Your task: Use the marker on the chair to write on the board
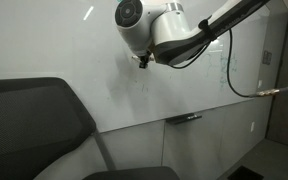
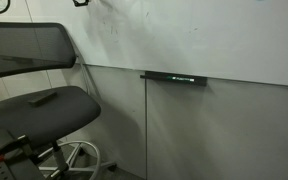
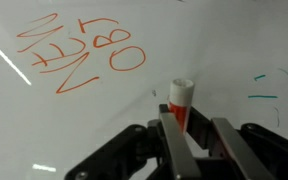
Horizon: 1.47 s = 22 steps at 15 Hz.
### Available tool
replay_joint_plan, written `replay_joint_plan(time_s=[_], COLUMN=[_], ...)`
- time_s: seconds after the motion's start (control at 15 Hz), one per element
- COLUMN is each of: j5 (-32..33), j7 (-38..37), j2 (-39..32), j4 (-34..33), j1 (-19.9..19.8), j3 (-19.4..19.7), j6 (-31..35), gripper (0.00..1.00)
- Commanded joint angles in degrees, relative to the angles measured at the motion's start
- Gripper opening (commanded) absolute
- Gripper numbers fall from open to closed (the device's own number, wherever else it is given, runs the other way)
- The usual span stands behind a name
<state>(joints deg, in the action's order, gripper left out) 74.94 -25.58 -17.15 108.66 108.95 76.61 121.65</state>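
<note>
One gripper (image 3: 194, 140), jaws pinched on an orange marker (image 3: 179, 100). Marker clamped between the fingers (image 3: 224, 150), its white end sticking up out of the grip, toward the wrist camera rather than the board (image 3: 84, 135). Gripped low on the barrel, probably to leave the far end free and in sight of the wrist camera. That end is well clear of the surface.

Up and to the left of the gripper in the wrist view, orange scribbles (image 3: 79, 55) on the glossy white. Off to its right, a few short green dashes (image 3: 264, 95). Bare board straight ahead of the gripper, likely picked as free room for new strokes.

In an exterior view, gripper (image 1: 141, 62) facing the board head-on, the arm (image 1: 194, 35) reaching in from the side, a thin cable (image 1: 246, 85) drooping behind it. Below the gripper, a short dark tray (image 1: 184, 118) on the board's lower edge. Further down and off to one side, well apart, the chair (image 1: 29, 120), dark and padded.

Marker in the grip rather than on the chair, so the pick-up looks done. Writing seems the step in hand, needing light, steady pressure to avoid skidding on the gloss.
</note>
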Motion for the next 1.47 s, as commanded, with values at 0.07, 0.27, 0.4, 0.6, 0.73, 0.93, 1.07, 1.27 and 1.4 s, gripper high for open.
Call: replay_joint_plan(time_s=[0.07,0.27,0.4,0.6,0.73,0.93,1.07,1.27,1.4], j5=[-0.7,-0.4,-0.5,-1.6,-2.3,1.2,2.2,3.7,4.9], j7=[1.4,1.2,1.3,1.5,1.6,0.8,1.1,1.5,2.0], j2=[-1.7,-1.6,-1.9,-3.2,-4.4,-0.7,-0.5,-0.8,-1.2], j4=[-3.5,-4.0,-4.3,-4.5,-4.7,-6.0,-7.5,-10.5,-12.3], j1=[-0.7,-0.2,-0.4,-2.1,-3.6,-11.1,-17.0,-28.6,-36.1], j3=[-0.9,-0.8,-0.9,-1.2,-1.5,-10.6,-17.3,-30.5,-39.3], j6=[-1.4,-2.8,-3.6,-5.5,-7.1,-14.2,-18.1,-21.8,-23.6], gripper=[0.06,0.06,0.06,0.06,0.06,0.06,0.06,0.06,0.06])
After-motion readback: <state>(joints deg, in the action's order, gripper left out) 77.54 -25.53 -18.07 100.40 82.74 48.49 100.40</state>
